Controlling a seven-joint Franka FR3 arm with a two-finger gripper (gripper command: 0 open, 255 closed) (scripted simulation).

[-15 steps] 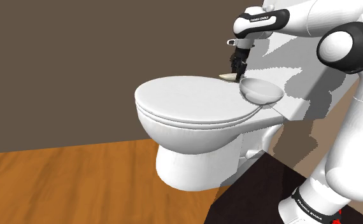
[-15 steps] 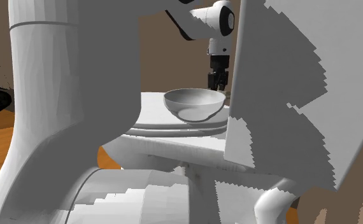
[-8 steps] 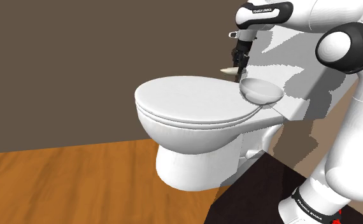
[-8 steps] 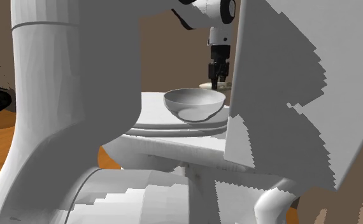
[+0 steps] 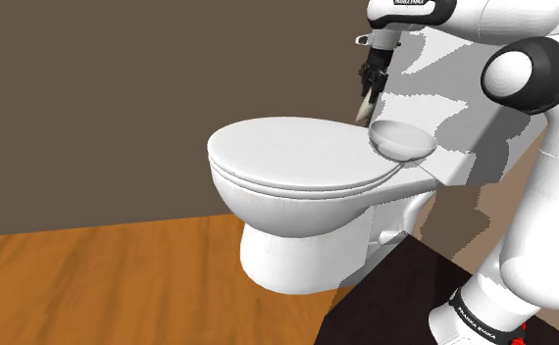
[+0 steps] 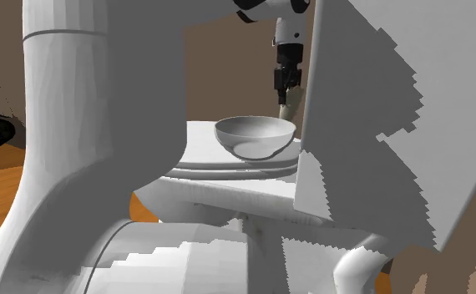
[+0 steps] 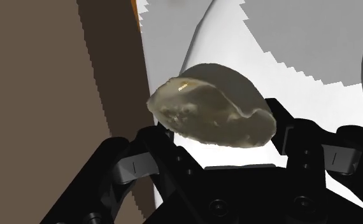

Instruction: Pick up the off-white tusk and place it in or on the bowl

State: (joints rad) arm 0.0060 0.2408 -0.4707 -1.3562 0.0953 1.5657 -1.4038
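Note:
The off-white tusk hangs point-down in the air, clasped at its thick end by my black gripper, which is shut on it. It hovers above the back of the toilet lid, just beyond the grey bowl in the shoulder view. In the second exterior view the tusk dangles from the gripper behind the bowl, above its far rim. The wrist view has the tusk's broad end wedged between the two fingers.
The bowl rests on the closed white toilet, near its tank. A brown wall stands behind and a wooden floor lies below. The arm's white links block much of the second exterior view.
The gripper has risen off the toilet lid with the tusk in it. The tusk has swung from lying flat to hanging point-down. The bowl has not moved.

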